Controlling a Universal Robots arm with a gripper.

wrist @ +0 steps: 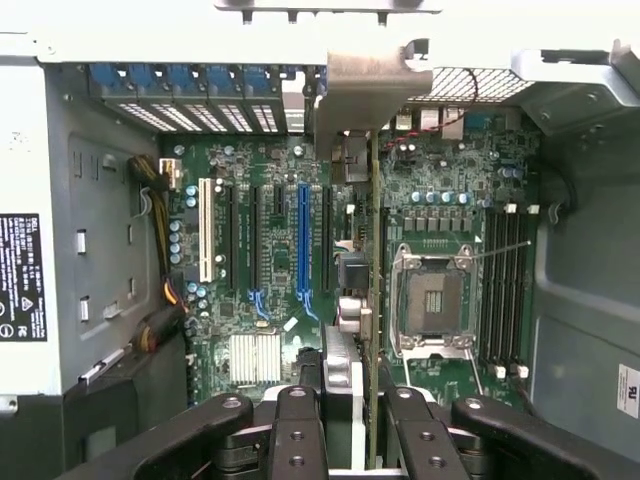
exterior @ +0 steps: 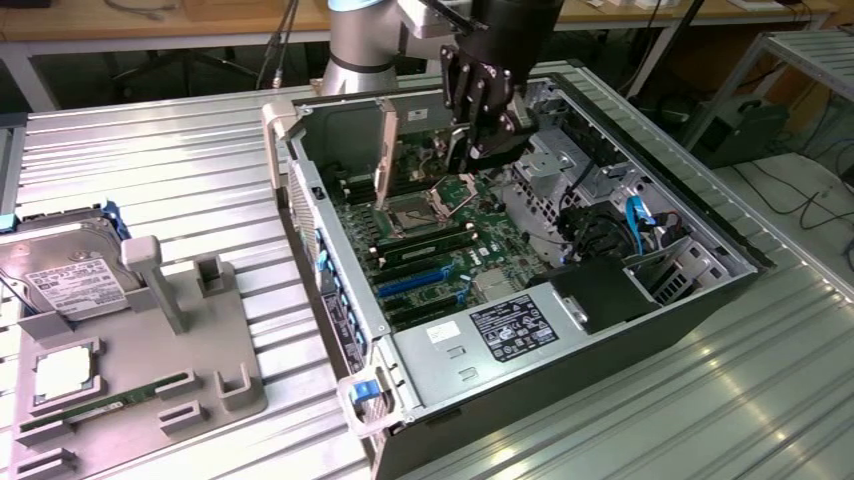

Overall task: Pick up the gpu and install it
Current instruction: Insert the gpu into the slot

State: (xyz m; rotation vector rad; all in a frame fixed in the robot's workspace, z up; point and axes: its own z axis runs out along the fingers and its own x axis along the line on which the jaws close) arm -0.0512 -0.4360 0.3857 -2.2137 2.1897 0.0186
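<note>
Wrist view: black metal pincer (wrist: 352, 400) clamps the thin green circuit-board gpu (wrist: 358, 275), silver end bracket forward, edge-on between its fingers; green rectangular motherboard (wrist: 440, 190) lies beneath the pincer

On the worktop (exterior: 160, 170), the computer case (exterior: 601, 365) lies to the exterior view's right of the holder (exterior: 200, 340). The gpu (wrist: 368, 100) stands on edge over the case's motherboard (wrist: 270, 200).
</note>
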